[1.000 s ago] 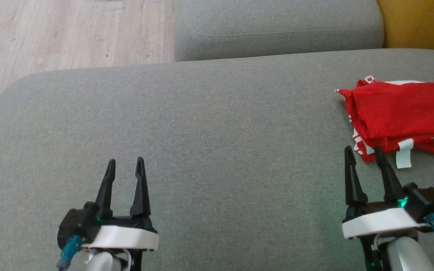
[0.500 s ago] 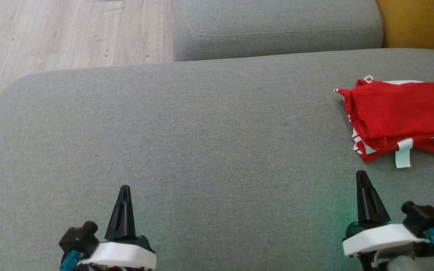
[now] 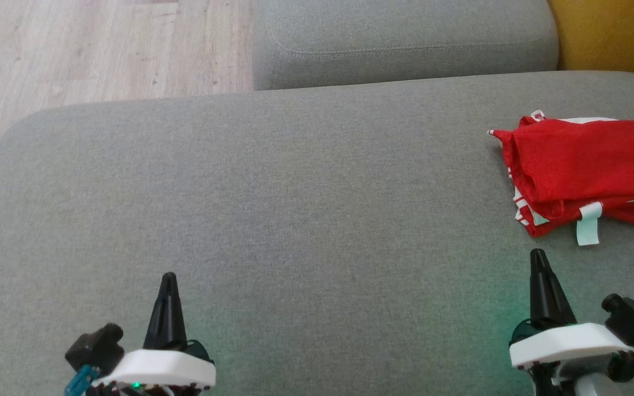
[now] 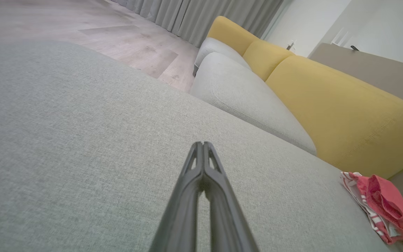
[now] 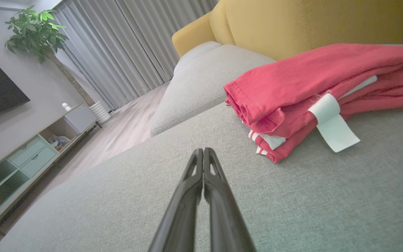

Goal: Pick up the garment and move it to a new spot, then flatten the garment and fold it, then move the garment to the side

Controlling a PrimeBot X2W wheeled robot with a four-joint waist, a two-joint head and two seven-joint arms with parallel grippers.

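Lying folded at the far right of the grey fabric sofa cushion, the red garment with white stripes is judged already moved aside, so little or nothing of the task seems left. The left pincer and the right pincer are each closed tight, tips together, with nothing held, clear of the cloth. The garment's right edge is cut off in the head view, and how neatly its lower layers are stacked cannot be made out.
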